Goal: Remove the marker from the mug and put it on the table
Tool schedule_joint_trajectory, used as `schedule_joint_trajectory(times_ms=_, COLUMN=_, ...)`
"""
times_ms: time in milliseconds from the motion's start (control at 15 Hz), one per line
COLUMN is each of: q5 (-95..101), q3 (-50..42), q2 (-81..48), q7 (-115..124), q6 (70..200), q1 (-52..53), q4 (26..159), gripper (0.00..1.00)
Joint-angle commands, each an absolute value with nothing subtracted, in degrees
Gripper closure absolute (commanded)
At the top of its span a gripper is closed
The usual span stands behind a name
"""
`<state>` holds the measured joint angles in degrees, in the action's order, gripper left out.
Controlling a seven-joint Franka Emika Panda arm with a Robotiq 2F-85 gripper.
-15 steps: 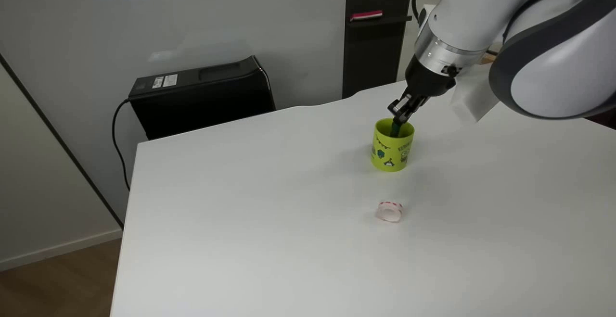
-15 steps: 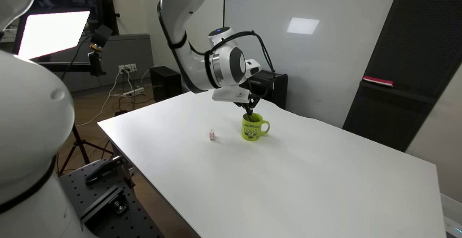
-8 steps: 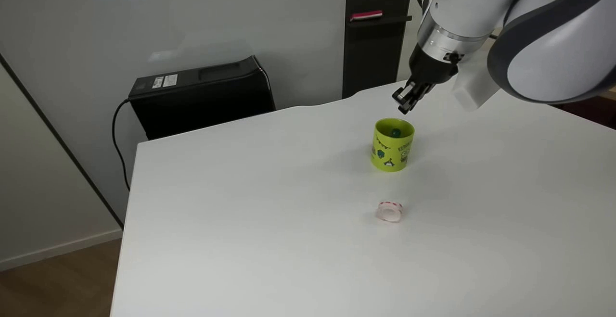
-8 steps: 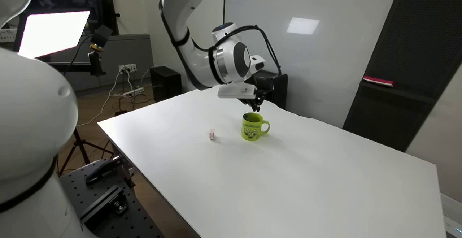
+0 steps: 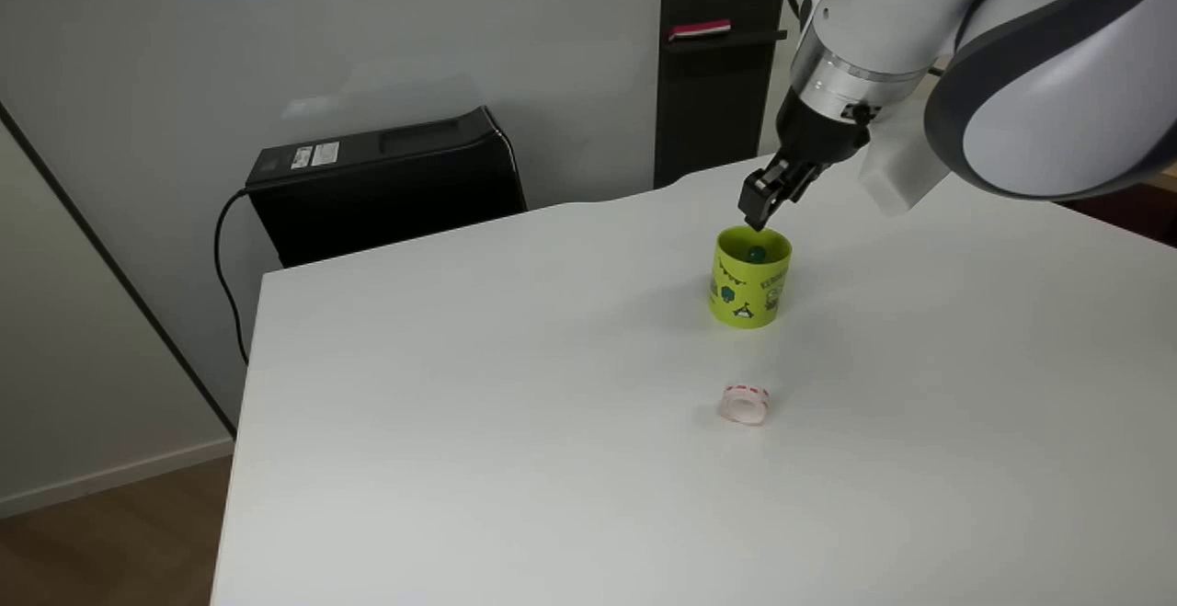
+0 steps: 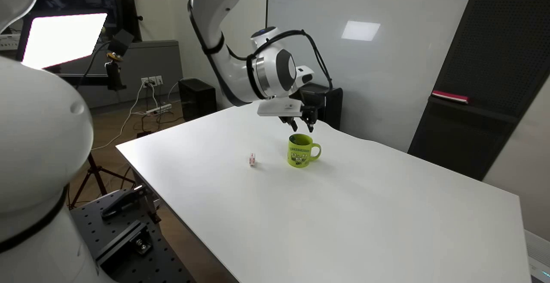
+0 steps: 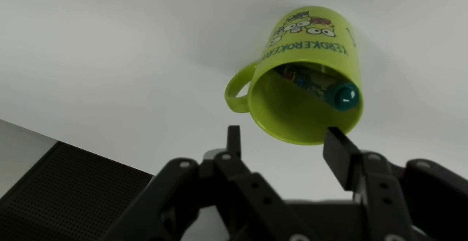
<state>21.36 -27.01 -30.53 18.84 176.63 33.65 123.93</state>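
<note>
Marker (image 7: 317,83), seemingly one, leans in one mug (image 5: 748,293); one gripper (image 6: 303,129) gapes above.

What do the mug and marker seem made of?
Mug: probably glazed ceramic; smooth, with a sheen along the rim, though plastic is possible.
Marker: likely plastic; its glossy teal end shows a sharp highlight; barrel too dark to judge.

In an exterior view we see the mug (image 5: 748,293) towards the far edge of the table (image 5: 478,385), the marker (image 5: 756,255) inside, a ring (image 5: 744,406) before it, a case (image 5: 391,190) behind that edge by the left corner.
</note>
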Motion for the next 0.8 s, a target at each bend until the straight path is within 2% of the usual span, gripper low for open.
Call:
schedule_joint_trajectory(times_ms=0, q5=20.5, q3=-25.6, q2=-30.7, q7=19.0, q6=176.3, q1=32.8, q4=123.6, gripper=0.12)
schedule_joint_trajectory(times_ms=67, q5=20.2, q3=-24.9, q2=-30.7, q7=18.9, q6=176.5, q1=32.3, q4=123.6, gripper=0.03)
schedule_joint_trajectory(times_ms=133, q5=20.1, q3=-24.6, q2=-30.9, q7=18.9, q6=176.6, q1=32.1, q4=123.7, gripper=0.00)
schedule_joint_trajectory(times_ms=733, q5=13.3, q3=-22.0, q2=-32.0, q7=15.0, q6=176.3, q1=30.2, q4=123.6, gripper=0.00)
